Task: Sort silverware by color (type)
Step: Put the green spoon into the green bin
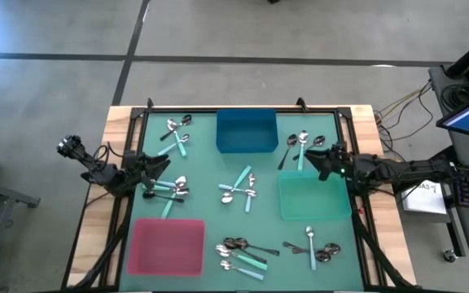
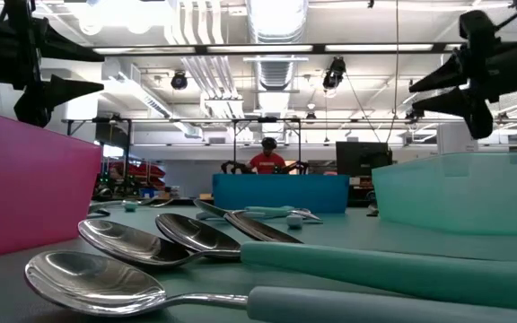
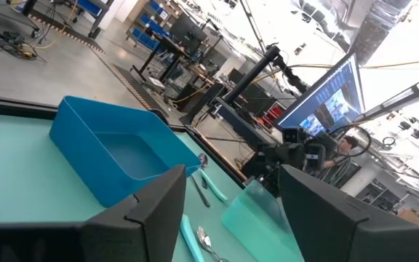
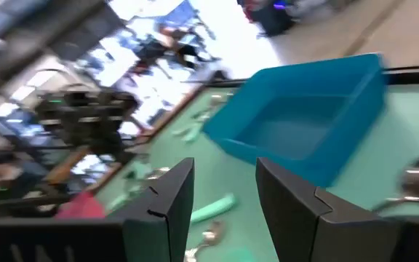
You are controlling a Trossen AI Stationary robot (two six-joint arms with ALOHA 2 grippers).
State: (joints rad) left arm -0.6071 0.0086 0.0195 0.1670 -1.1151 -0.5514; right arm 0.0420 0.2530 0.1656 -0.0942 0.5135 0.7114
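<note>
The silverware lies in several small clusters on the teal mat: teal-handled and silver spoons [image 1: 169,189] at the far left [image 1: 177,134], by my left gripper, in the middle [image 1: 240,190], at the far right [image 1: 302,146] and along the near edge [image 1: 243,251] [image 1: 316,247]. My left gripper [image 1: 159,167] hovers open at the mat's left side, level, with nothing between its fingers [image 3: 231,182]. My right gripper [image 1: 316,159] hovers open above the green tray's far edge, also holding nothing [image 4: 224,171]. In the low view, near spoons [image 2: 124,269] rest flat on the mat.
A blue tray [image 1: 247,130] stands at the far middle, a green tray [image 1: 314,198] at the right and a pink tray [image 1: 168,246] at the near left. A black frame [image 1: 218,110] rims the mat. A person [image 2: 267,160] shows far behind the table.
</note>
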